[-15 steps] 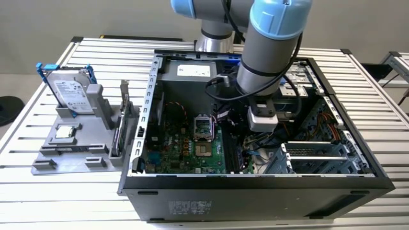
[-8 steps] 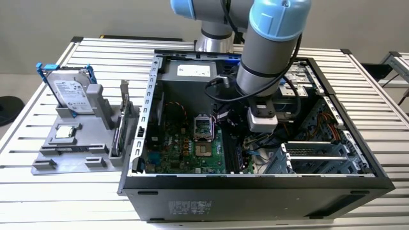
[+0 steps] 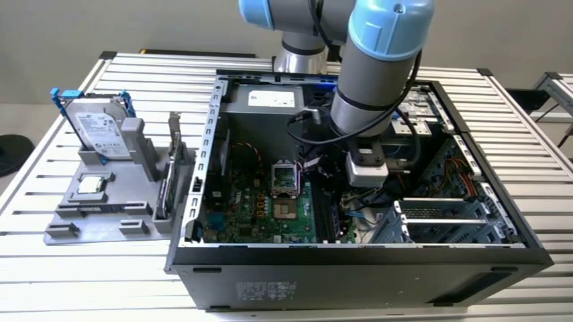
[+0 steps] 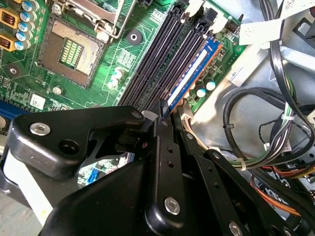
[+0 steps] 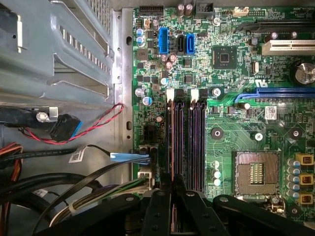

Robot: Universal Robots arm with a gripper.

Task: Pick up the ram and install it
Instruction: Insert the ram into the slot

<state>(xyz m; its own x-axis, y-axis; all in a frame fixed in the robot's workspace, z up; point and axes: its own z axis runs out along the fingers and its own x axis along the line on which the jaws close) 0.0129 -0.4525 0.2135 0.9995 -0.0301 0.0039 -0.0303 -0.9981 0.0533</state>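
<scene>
1. The arm is reaching down into the open computer case; the gripper is hanging just over the memory slots on the motherboard.
2. The ram is sitting edge-on in the outermost slot, directly under the fingertips, which are pressed together on its near end.
3. Pick-up is looking done; whether the stick is seating fully, I cannot tell.

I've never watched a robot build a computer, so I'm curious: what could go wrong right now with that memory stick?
The ram sits at the outer edge of the memory slots, with the gripper at one end. If the ram is tilted, pressing down might bend it or leave the far end unlatched. The loose cables lie right beside it and might snag on the arm.
</scene>
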